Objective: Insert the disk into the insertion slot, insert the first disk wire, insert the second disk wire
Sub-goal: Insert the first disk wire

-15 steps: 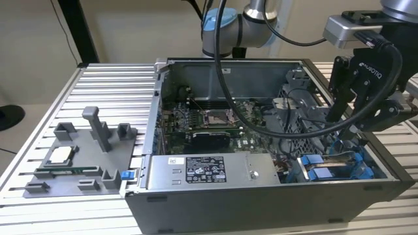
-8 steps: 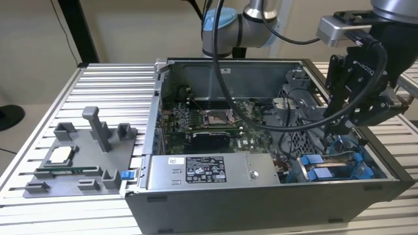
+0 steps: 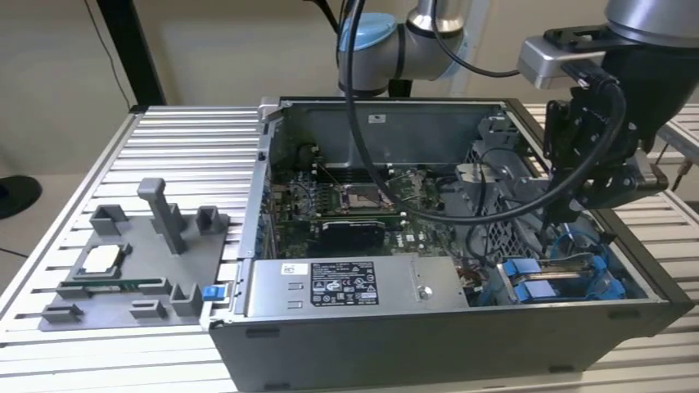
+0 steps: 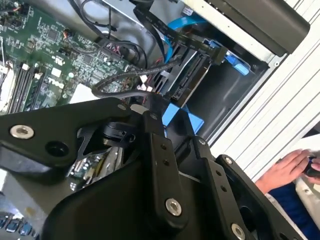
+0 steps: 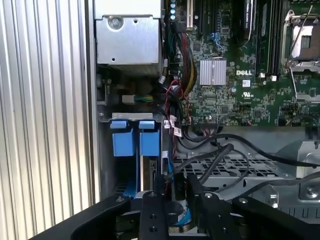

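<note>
End effector (image 5: 174, 187): I have it about level with the case's top rim, at the right near corner over the slot (image 3: 535, 277). It is open.
Disk (image 4: 193, 76): stands on edge in the slot, between the blue rails.
Wires: a black connector (image 4: 201, 46) sits at the disk's end, with a blue cable (image 4: 180, 22) beside it.
Labels: the power supply (image 3: 327, 288) has a white printed label, its print too small for me to read.
Bench (image 3: 186, 147): a grey tray (image 3: 147, 266) lies left of the case.
Hand (image 4: 285, 170): just beyond the case wall, with a blue sleeve.
</note>
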Robot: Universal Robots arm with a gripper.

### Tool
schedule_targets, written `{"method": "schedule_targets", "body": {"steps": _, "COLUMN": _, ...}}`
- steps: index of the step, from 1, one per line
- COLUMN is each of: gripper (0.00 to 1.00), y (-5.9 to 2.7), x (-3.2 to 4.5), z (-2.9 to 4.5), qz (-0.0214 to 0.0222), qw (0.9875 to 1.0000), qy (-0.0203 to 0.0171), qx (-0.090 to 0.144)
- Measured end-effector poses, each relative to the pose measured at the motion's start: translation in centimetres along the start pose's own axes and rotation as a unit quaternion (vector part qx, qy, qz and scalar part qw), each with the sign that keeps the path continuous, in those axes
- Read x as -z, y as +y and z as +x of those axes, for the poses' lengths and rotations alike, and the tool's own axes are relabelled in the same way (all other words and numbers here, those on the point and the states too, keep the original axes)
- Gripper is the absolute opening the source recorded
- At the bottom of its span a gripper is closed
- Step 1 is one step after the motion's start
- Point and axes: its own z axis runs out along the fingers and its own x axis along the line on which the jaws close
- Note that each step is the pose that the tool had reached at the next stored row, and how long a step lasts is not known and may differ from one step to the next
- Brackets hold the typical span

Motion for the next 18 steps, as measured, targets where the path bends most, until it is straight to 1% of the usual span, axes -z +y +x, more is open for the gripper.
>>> {"method": "schedule_targets", "body": {"steps": 1, "gripper": 1.00, "y": 0.02, "x": -0.09, "z": -0.01, "qz": 0.0035, "qw": 1.0000, "qy": -0.0001, "qx": 0.000}}
{"method": "schedule_targets", "body": {"steps": 2, "gripper": 1.00, "y": 0.04, "x": -0.15, "z": -0.01, "qz": 0.0052, "qw": 1.0000, "qy": -0.0001, "qx": 0.000}}
{"method": "schedule_targets", "body": {"steps": 3, "gripper": 1.00, "y": 0.07, "x": -0.19, "z": -0.01, "qz": 0.0057, "qw": 1.0000, "qy": 0.0000, "qx": 0.000}}
{"method": "schedule_targets", "body": {"steps": 8, "gripper": 1.00, "y": 0.26, "x": -0.22, "z": 0.00, "qz": 0.0060, "qw": 1.0000, "qy": -0.0007, "qx": -0.003}}
{"method": "schedule_targets", "body": {"steps": 14, "gripper": 1.00, "y": 0.39, "x": -0.20, "z": -0.01, "qz": 0.0059, "qw": 1.0000, "qy": -0.0034, "qx": -0.003}}
{"method": "schedule_targets", "body": {"steps": 18, "gripper": 1.00, "y": 0.43, "x": -0.19, "z": 0.00, "qz": 0.0059, "qw": 1.0000, "qy": -0.0037, "qx": -0.003}}
